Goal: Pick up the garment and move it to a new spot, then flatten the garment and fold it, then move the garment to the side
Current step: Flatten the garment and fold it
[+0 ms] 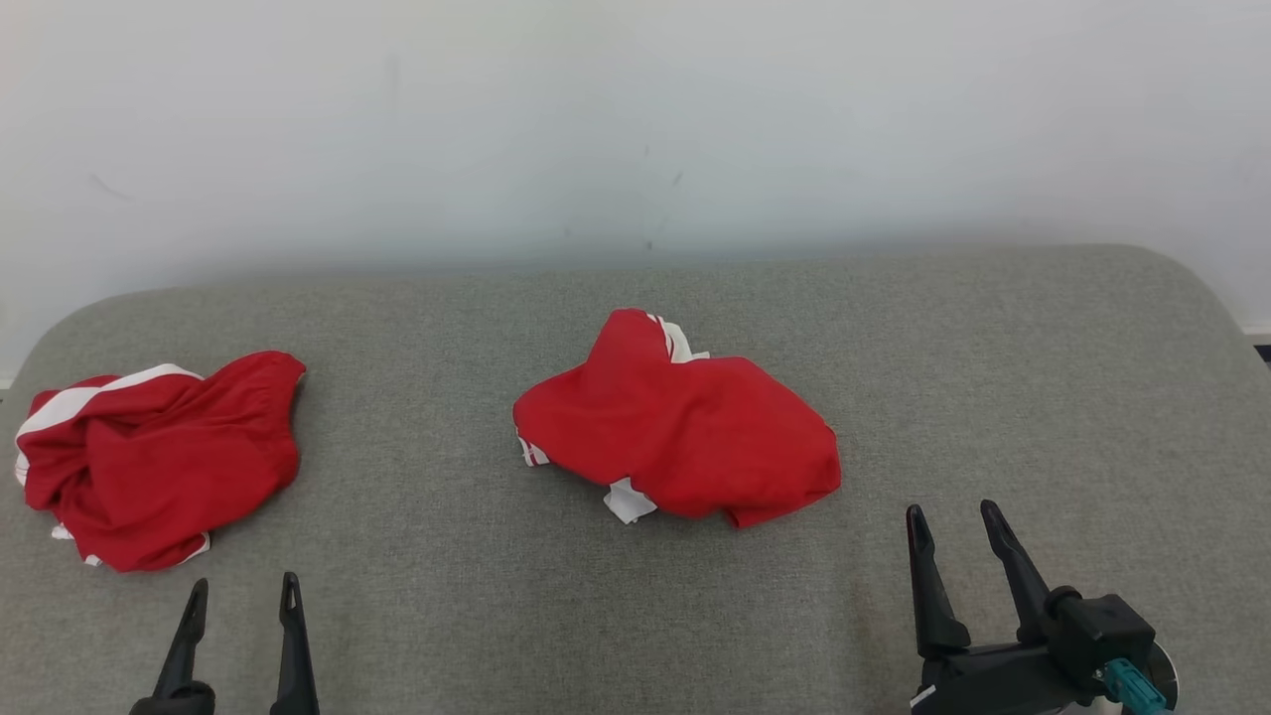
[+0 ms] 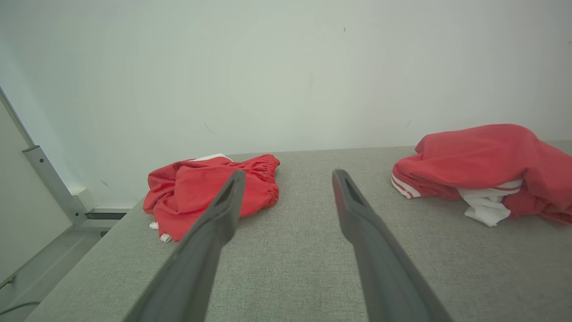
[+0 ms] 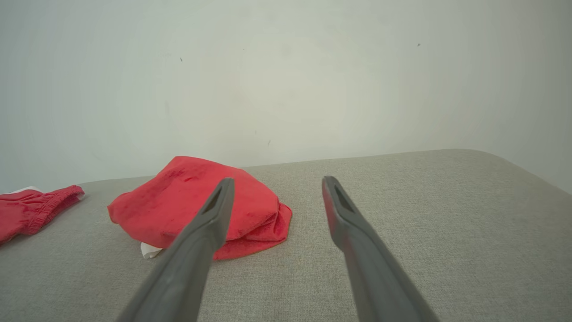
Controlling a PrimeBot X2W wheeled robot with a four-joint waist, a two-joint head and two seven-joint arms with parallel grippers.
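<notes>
Nothing done yet: both claws, left claw (image 1: 238, 594) and right claw (image 1: 955, 522), released, empty. Crumpled red fabric garment with white trim (image 1: 677, 437) sits ahead-left of right claw on grey fabric surface (image 1: 993, 377); second red bundle (image 1: 154, 457) just ahead of left claw. Pick, flatten, fold, side-move all remain.

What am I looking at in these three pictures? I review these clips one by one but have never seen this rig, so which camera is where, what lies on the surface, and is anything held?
This is a two-armed robot. The head view looks down from its head onto a grey padded surface set against a pale wall. The dark prongs at the lower left are its left gripper, those at the lower right its right gripper. The other two pictures come from cameras on the wrists, each looking along that arm's own two fingers.

Two crumpled red garments with white trim lie there: the middle garment and the left garment near the surface's left edge. Both grippers stand open with their jaws apart, short of the cloth. Nothing is held.
</notes>
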